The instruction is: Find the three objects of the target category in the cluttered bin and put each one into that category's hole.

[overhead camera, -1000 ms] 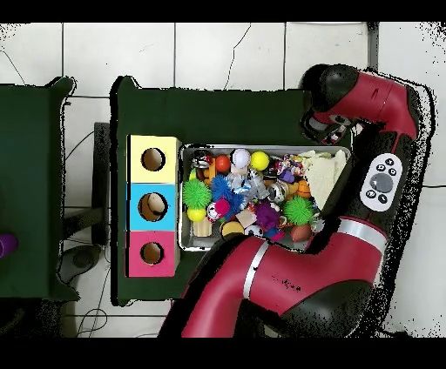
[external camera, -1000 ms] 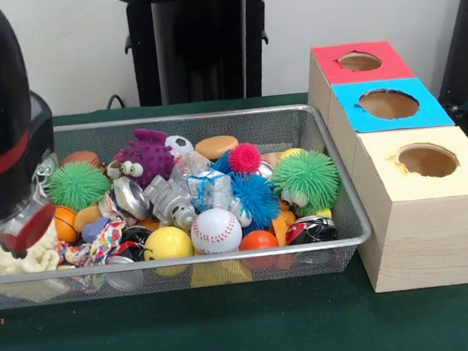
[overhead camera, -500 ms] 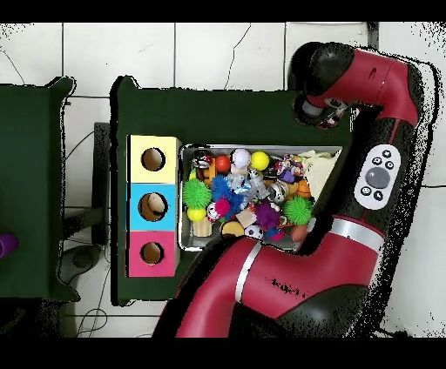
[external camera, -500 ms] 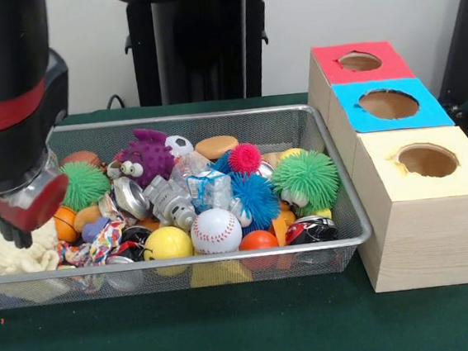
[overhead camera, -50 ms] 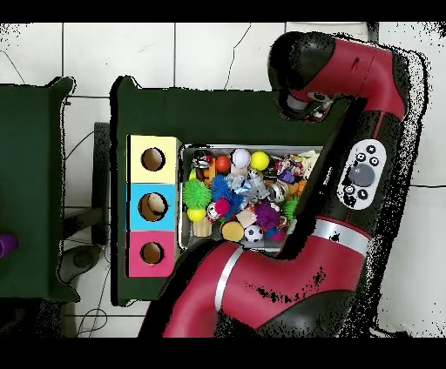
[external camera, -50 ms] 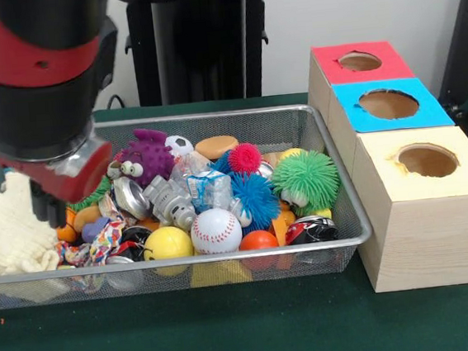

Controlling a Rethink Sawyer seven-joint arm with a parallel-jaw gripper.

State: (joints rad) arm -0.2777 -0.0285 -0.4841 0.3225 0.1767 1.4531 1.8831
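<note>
- The red and black arm (external camera, -50 ms: 39,86) fills the upper left of the front view, its lower end hanging over the left end of the wire mesh bin (external camera, -50 ms: 212,124).
- The pincer (external camera, -50 ms: 51,211) shows only as a dark tip below the arm's red rim, just beside a cream knitted cloth (external camera, -50 ms: 7,235); whether it is apart or together cannot be told.
- In the overhead view the arm (overhead camera, -50 ms: 348,113) arcs over the bin's end farthest from the boxes and hides that part of its contents.
- The bin stands on the green bench (external camera, -50 ms: 233,333), its right end just beside a row of three wooden boxes.
- Each box has a round hole in a coloured top: red (external camera, -50 ms: 360,61) at the far end, blue (external camera, -50 ms: 389,103) in the middle, yellow (external camera, -50 ms: 427,160) nearest the bench's front edge.
- Along the bin's front wall lie a yellow ball (external camera, -50 ms: 167,242), a baseball (external camera, -50 ms: 216,230) and an orange ball (external camera, -50 ms: 258,240), side by side and touching.
- Behind them sit a blue spiky ball (external camera, -50 ms: 255,197), a pink spiky ball (external camera, -50 ms: 245,158) and a green spiky ball (external camera, -50 ms: 305,179) toward the right end.
- A purple fuzzy toy with bulging eyes (external camera, -50 ms: 145,155) and a small soccer ball (external camera, -50 ms: 179,144) lie near the bin's rear wall.
- A silver toy robot (external camera, -50 ms: 170,200) lies near the bin's centre.
- All toys seen are inside the bin.
</note>
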